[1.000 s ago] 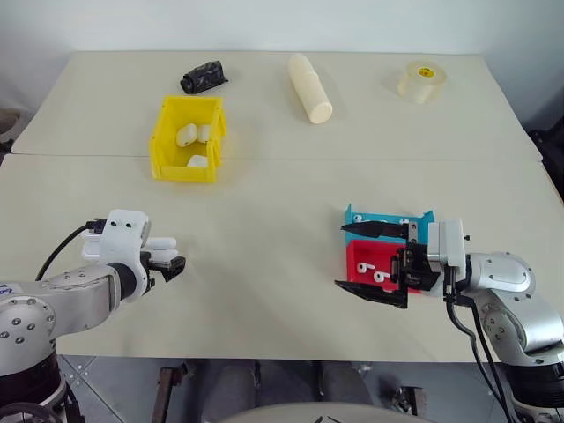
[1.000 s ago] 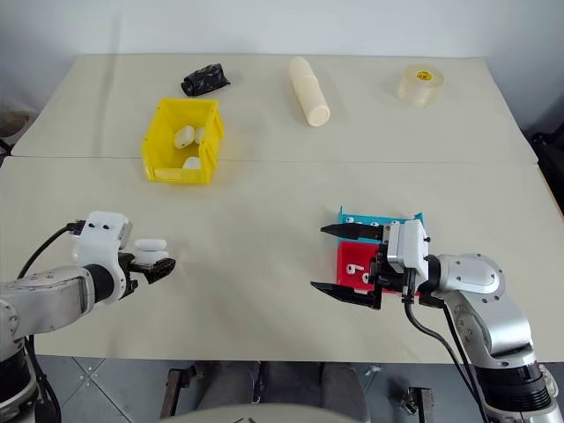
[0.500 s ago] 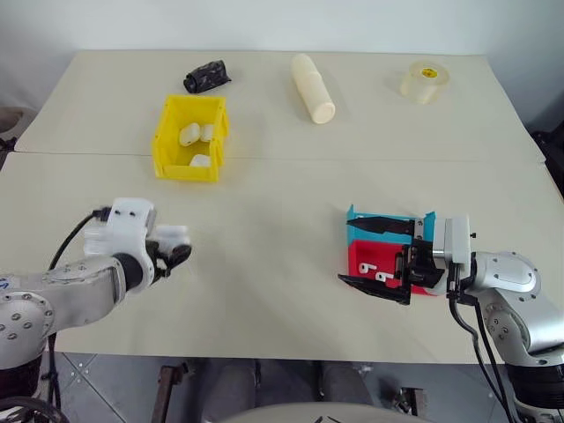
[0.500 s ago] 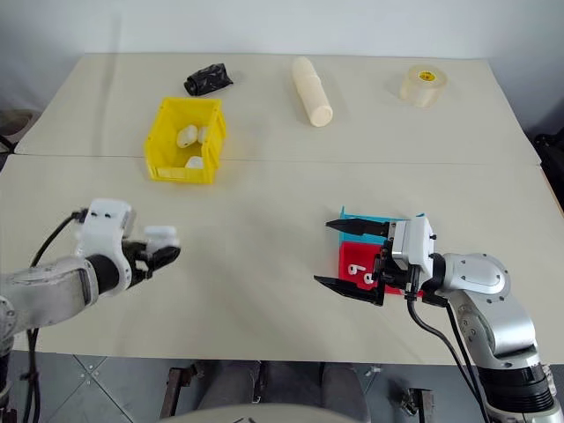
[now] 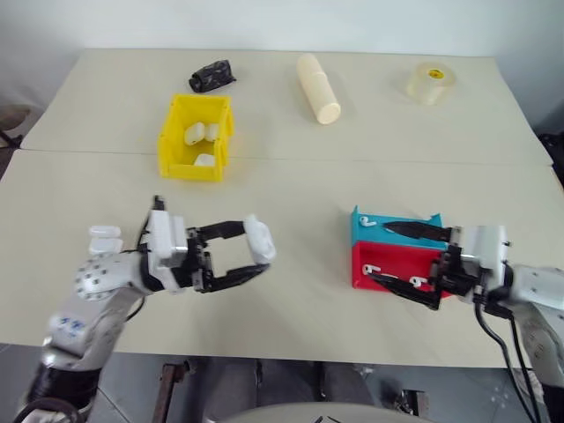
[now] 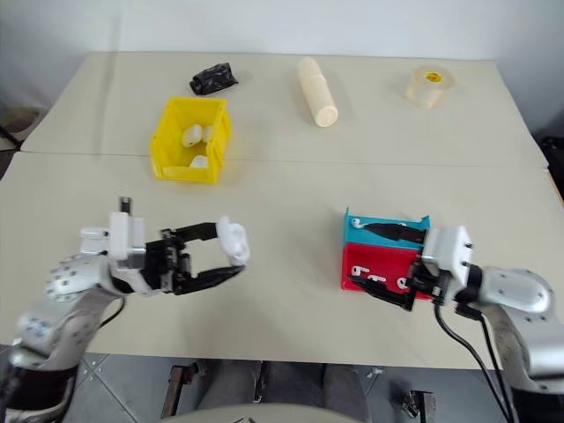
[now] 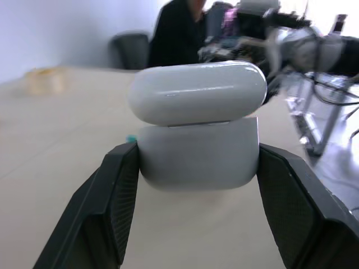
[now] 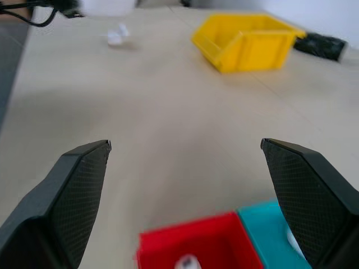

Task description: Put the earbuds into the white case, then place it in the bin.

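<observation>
My left gripper is shut on a white case, held above the table and pointing toward the right arm. In the left wrist view the case sits clamped between both fingers, its lid on top. A second white case lies on the table by the left forearm. Earbuds lie in a red tray and a teal tray. My right gripper hangs open over these trays, nothing in it. The yellow bin stands at the far left with three white cases inside.
A cream cylinder, a roll of clear tape and a black crumpled object lie along the far side of the table. A seam runs across the table under the bin.
My left gripper has shut on the white case, lifted it and swung right, turning to point at the other arm. The right gripper has drifted a little to the right, still open.
</observation>
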You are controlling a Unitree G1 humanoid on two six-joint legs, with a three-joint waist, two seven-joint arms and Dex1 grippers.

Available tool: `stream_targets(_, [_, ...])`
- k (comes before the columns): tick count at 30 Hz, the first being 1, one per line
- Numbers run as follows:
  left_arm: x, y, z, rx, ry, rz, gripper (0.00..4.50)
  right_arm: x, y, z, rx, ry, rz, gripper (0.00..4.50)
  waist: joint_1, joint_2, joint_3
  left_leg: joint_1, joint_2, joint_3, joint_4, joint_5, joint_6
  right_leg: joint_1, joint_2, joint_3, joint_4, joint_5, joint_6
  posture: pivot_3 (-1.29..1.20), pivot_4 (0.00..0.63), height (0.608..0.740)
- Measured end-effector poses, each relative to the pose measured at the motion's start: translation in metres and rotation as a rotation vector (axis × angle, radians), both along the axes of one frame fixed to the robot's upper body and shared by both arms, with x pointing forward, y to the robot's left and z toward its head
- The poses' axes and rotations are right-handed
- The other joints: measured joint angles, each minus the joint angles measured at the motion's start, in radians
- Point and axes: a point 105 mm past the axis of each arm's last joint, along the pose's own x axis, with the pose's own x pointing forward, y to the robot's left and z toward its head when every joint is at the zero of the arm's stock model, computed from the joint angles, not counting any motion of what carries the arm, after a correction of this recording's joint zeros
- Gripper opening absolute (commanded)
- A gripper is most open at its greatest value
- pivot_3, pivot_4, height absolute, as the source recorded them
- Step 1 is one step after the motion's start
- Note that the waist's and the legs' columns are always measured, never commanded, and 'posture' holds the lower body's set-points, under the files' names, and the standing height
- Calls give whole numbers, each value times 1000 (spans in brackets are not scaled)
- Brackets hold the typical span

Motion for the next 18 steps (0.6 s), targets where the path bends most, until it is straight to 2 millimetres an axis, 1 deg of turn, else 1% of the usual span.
stream_targets(3, [-1, -18, -8, -63, -37, -127, 2800, -14, -22, -8, -40, 29, -108, 4500, 1, 0, 0, 0, -1, 0, 1, 0, 1, 0, 0, 0, 1, 0, 0, 0, 150, 740])
stream_targets(5, [0, -31, -12, -88, -75, -193, 2800, -30, -37, -13, -73, 51, -187, 4500, 2, 0, 0, 0, -3, 1, 1, 0, 1, 1, 1, 0, 1, 0, 0, 0, 150, 740])
stream_targets(9, [-2, -50, -22, -82, -136, -294, 2800, -56, -69, -20, -124, 97, -340, 4500, -4, -1, 0, 2, -3, 3, 1, 0, 1, 1, 2, 1, 1, 0, 1, 0, 150, 740])
stream_targets(12, [-8, -62, -25, -81, -209, -379, 2800, -74, -90, -22, -169, 124, -440, 4500, -5, 0, -1, 2, -2, 3, 1, 0, 1, 1, 3, 2, 1, 0, 1, 0, 150, 740])
stream_targets(15, [-8, -71, -24, -87, -244, -408, 2800, -84, -99, -23, -200, 143, -482, 4500, -6, 0, -1, 3, -1, 4, 0, -1, 1, 1, 3, 3, 1, 0, 1, 0, 150, 740])
stream_targets(18, [-6, -73, -23, -98, -241, -406, 2800, -85, -95, -23, -220, 166, -470, 4500, -6, 1, -1, 3, -1, 3, 0, -1, 1, 1, 3, 3, 1, 0, 1, 0, 150, 740])
